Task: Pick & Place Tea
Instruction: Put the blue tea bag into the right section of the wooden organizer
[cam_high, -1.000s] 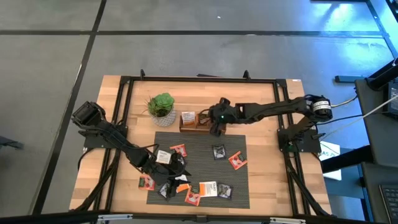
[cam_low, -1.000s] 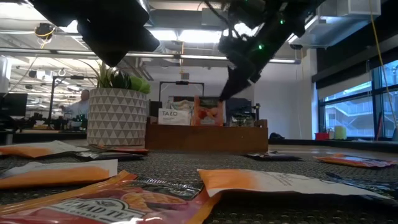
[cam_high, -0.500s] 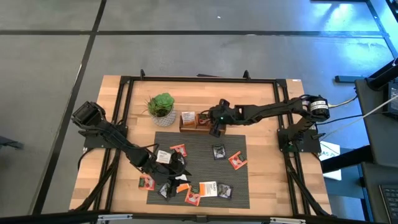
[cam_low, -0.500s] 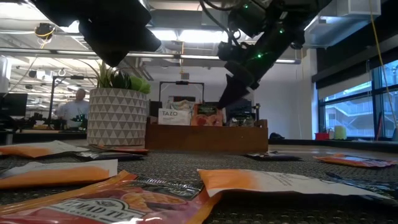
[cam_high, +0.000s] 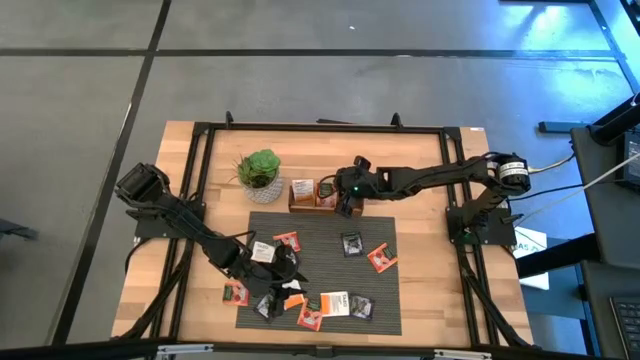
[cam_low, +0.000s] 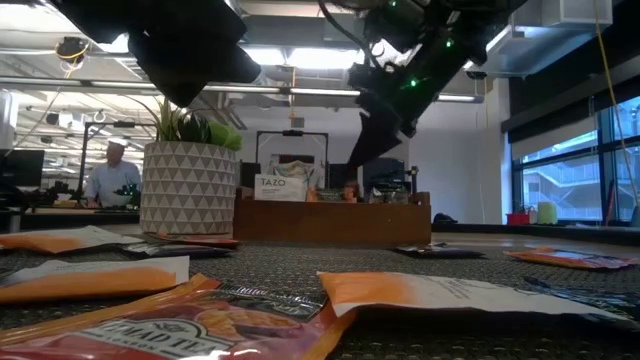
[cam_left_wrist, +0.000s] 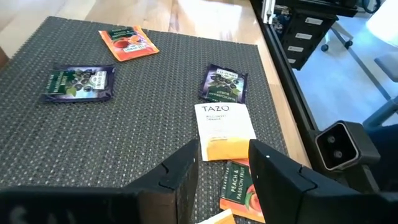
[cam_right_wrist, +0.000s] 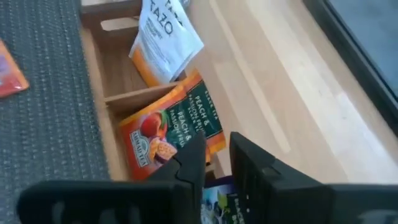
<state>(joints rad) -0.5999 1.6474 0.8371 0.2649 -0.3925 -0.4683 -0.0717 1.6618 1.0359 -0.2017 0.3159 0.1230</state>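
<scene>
High view: the right gripper (cam_high: 345, 203) hangs over the wooden tray (cam_high: 305, 207), fingers slightly apart and empty, above a dark sachet lying in the end compartment. The left gripper (cam_high: 283, 272), fingers parted and empty, sits over sachets scattered on the mat (cam_high: 385, 300).

The right gripper (cam_high: 346, 207) hangs over the wooden tray (cam_high: 312, 206), covering its end compartment from above. In the right wrist view its fingers (cam_right_wrist: 249, 163) hide most of a dark sachet (cam_right_wrist: 219, 194). In the left wrist view the left gripper's fingers (cam_left_wrist: 186, 168) cover part of an orange-red sachet (cam_left_wrist: 239, 190). The person (cam_low: 112, 177) beyond the counter wears a white cap and a light shirt.
</scene>
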